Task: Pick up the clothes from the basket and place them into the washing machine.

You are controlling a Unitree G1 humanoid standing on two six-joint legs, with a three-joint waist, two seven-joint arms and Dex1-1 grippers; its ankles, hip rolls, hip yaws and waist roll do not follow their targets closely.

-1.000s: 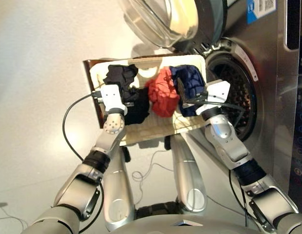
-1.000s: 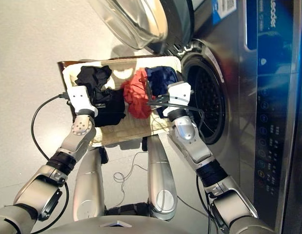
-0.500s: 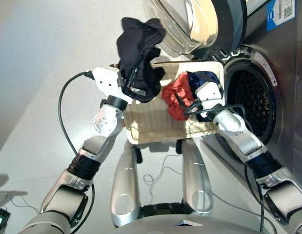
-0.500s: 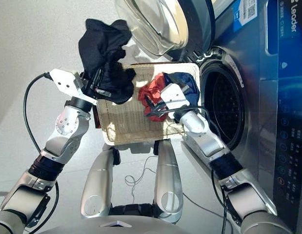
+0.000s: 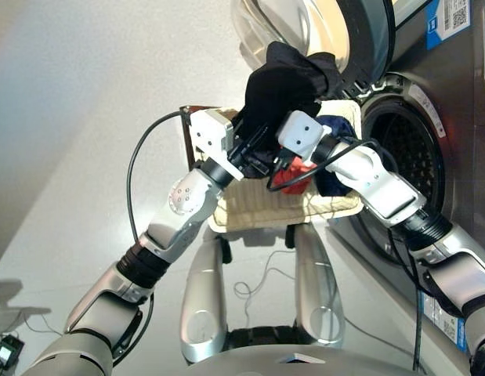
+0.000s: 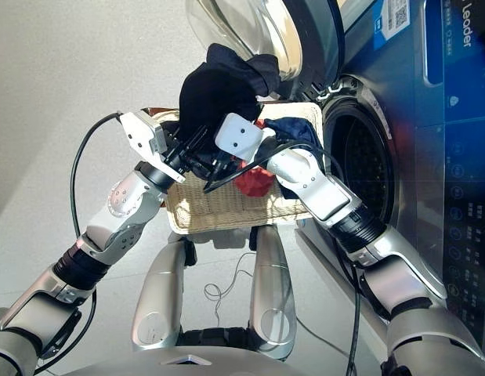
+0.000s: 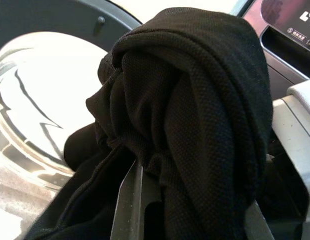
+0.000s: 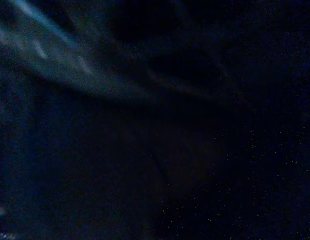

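Left eye view, near to far. Lower frame: two silver arms rising toward the centre, a black cable looping off the left forearm. Centre: left gripper (image 5: 254,149), jaws closed on the black garment (image 5: 285,82), which is bunched above it; in the left wrist view the cloth (image 7: 195,110) drapes over both fingers and fills most of the picture. Just right of it: right gripper (image 5: 285,160), pressed in against the same bundle; its jaws are buried in cloth and the right wrist view is dark, so their state cannot be told. Behind and below the grippers: basket (image 5: 250,215), cream wicker, centre frame, still carrying the coral-red garment (image 5: 293,178) and the navy garment (image 5: 332,153) at its right end, touching each other. Right side: washing machine (image 5: 438,102) with open drum (image 5: 407,157), perforated metal showing, no clothing seen inside. Top centre: glass door (image 5: 305,27) swung open, the black bundle held right below it. Status, judged: first garment lifted clear of the basket, not yet in the drum. Handling note, judged: carry the bundle rightward and down to the drum mouth, keep trailing folds clear of the door edge and basket rim, and release only once the cloth is well past the drum lip.
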